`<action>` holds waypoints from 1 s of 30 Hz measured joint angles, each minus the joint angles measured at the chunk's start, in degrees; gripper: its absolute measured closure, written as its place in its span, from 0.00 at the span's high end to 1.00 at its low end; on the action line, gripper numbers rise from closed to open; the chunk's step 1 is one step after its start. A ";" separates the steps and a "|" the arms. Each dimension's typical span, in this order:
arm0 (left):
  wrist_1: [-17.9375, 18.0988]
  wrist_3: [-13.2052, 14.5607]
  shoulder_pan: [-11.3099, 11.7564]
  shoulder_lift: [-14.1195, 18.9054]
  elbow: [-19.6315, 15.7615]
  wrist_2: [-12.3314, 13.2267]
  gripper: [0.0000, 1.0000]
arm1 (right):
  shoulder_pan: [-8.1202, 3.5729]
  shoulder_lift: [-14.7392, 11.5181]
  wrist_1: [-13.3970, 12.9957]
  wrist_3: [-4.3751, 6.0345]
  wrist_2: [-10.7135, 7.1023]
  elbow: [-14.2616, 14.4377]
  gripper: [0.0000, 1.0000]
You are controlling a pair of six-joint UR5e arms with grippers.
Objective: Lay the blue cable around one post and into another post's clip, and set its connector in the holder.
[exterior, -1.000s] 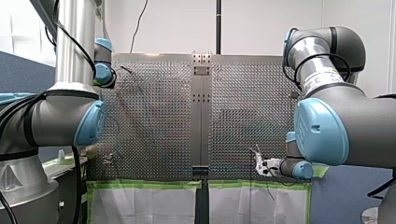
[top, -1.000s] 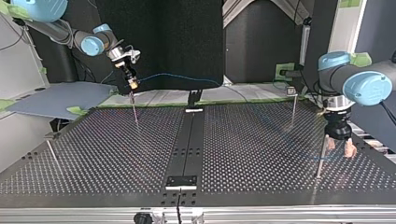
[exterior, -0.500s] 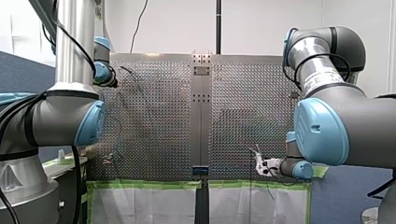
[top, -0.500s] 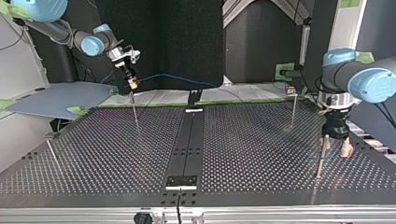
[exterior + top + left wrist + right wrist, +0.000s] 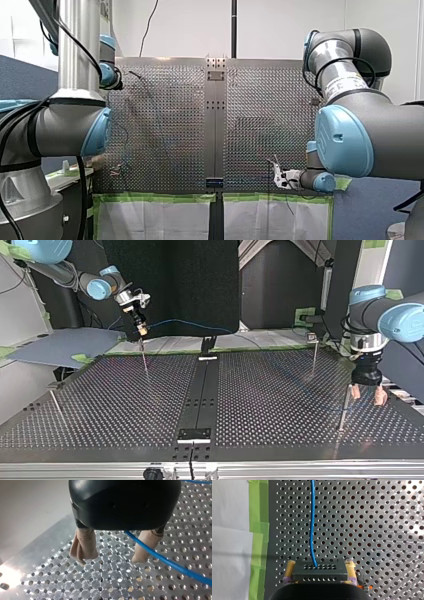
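blue thin cable runs straight out of a dark grey perforated connector block and away over the perforated metal table. my right pincer is clamped on that block, one yellow pad on each side.

in the top view that pincer holds the block in the air at the view's far left, just above the tip of a thin metal post. from there the cable runs off to the view's right in front of a black panel, clear of the table. past that it's too faint to trace.

my left pincer has a black body and beige pads that are apart and grip nothing. it points down just above the table. the cable comes out from under the body between the pads and crosses in front of one pad; can't tell if it touches.

top view puts this pincer at the view's right, just beside a second thin post, on the side away from centre. a third post with a small clip on top stands further back, well apart from both pincers. the connector is well apart from the small black plate on the centre rail at the near edge.
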 joint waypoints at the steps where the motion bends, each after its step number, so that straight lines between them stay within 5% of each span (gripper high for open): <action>1: -0.02 -0.47 0.01 0.17 -0.11 -0.02 1.00 | 0.00 0.00 0.01 0.00 -0.01 0.00 0.00; 14: 0.30 -6.37 -0.36 3.43 -2.02 0.01 1.00 | 0.02 0.01 0.16 -0.06 0.00 0.02 0.00; 30: -0.97 -4.66 -1.03 6.54 -4.05 -0.08 1.00 | 0.08 0.06 0.28 -0.06 0.03 0.02 0.00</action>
